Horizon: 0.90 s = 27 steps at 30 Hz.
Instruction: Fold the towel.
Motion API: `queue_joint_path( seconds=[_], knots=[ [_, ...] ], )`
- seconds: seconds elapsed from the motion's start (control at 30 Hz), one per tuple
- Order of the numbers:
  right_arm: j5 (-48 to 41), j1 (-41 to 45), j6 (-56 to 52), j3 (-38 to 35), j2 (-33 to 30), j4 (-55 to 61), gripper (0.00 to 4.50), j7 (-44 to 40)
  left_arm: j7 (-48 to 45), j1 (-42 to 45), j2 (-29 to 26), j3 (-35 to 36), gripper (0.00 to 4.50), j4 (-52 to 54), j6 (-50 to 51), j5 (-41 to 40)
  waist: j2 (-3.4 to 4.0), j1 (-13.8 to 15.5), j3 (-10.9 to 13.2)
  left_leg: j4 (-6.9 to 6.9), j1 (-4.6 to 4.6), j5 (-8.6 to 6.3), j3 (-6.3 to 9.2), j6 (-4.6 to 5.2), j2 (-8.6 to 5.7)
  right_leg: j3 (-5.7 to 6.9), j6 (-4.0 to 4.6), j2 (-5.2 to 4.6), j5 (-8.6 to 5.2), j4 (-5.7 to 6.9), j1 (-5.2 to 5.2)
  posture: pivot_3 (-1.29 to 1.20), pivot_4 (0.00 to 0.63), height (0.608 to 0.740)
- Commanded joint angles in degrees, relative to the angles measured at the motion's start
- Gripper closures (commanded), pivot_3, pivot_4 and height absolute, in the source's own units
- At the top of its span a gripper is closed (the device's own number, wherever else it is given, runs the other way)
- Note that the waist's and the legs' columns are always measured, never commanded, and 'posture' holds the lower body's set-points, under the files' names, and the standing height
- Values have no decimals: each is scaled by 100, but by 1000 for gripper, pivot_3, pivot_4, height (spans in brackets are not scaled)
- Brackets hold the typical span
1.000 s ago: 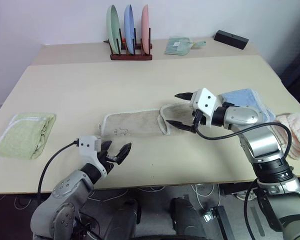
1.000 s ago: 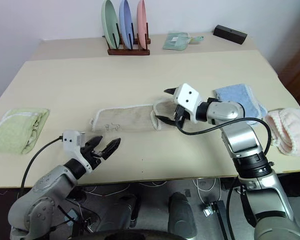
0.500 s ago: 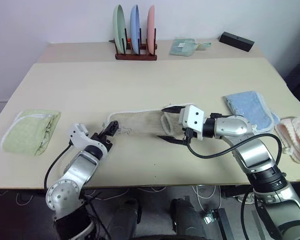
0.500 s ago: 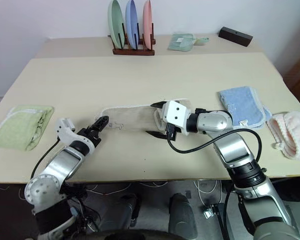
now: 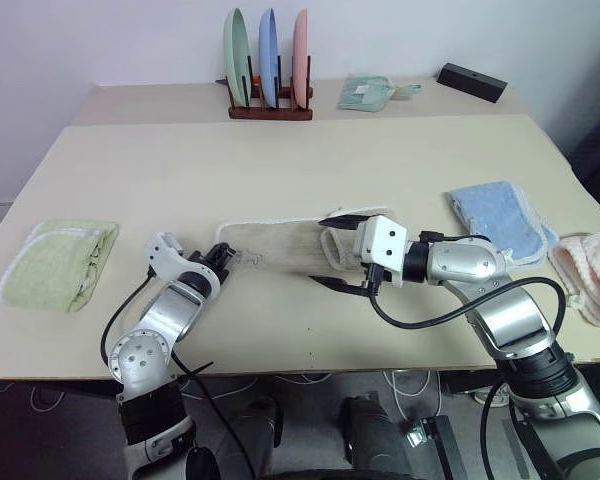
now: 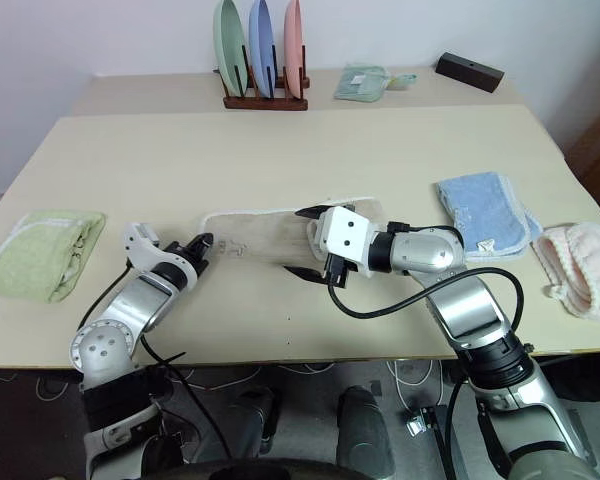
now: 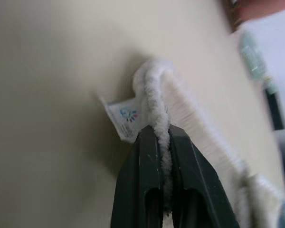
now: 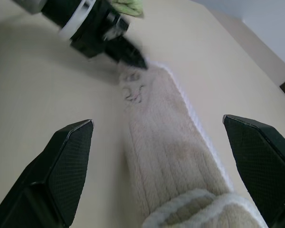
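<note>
two grippers are at the beige towel [image 5: 280, 243], which lies flat as a long strip across the middle of the table [image 5: 280, 160], its right end doubled over. your left gripper [image 5: 220, 256] is pinched shut on the white corded edge at the strip's left corner, just beside the small white tag [image 7: 123, 116]. your right gripper [image 5: 338, 250] has its fingers spread wide, straddling the doubled right end without gripping it.
</note>
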<state>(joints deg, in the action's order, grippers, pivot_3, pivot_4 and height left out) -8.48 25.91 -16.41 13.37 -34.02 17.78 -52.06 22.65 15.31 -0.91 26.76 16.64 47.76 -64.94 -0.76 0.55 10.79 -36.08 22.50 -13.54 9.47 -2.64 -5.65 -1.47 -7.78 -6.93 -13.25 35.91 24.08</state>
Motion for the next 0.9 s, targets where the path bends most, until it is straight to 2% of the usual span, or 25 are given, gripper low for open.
queue_joint_path(
  seconds=[0.03,0.23,0.4,0.6,0.73,0.9],
  knots=[
    [-19,0,39,-111,-50,206,0,12,-438,5,-763,484,4418,526,-288,-221,-1,-12,1,-1,0,-3,-1,-5,6,0,3,6,1,-1,1,0,150,738],
    [13,56,164,-148,-108,23,0,-16,-1365,-79,-2301,533,4418,676,-143,-168,-3,12,2,3,0,-6,-5,-12,21,-2,9,16,3,0,10,0,150,738],
    [16,150,208,-171,-60,-115,0,11,-2057,173,-2860,-194,4418,860,-71,93,-7,30,3,0,1,-6,-1,-12,19,-1,10,15,3,-5,0,0,150,738],
    [64,128,270,-168,-71,-183,0,37,-2747,840,-2789,-1951,4418,1191,112,751,-7,7,3,4,1,-6,-1,-12,18,-1,9,16,4,-7,1,0,150,738],
    [112,40,243,-213,-79,-122,0,143,-2509,1224,-2049,-2965,4418,600,436,1201,-7,6,3,5,0,-6,-3,-12,19,-1,9,17,4,-6,3,0,150,738],
    [136,-73,214,-276,-142,-43,0,230,-2572,1331,-1709,-3343,4418,88,608,1748,-7,-44,4,7,0,-6,-4,-12,18,-2,8,19,4,-5,9,0,150,738]
  ],
)
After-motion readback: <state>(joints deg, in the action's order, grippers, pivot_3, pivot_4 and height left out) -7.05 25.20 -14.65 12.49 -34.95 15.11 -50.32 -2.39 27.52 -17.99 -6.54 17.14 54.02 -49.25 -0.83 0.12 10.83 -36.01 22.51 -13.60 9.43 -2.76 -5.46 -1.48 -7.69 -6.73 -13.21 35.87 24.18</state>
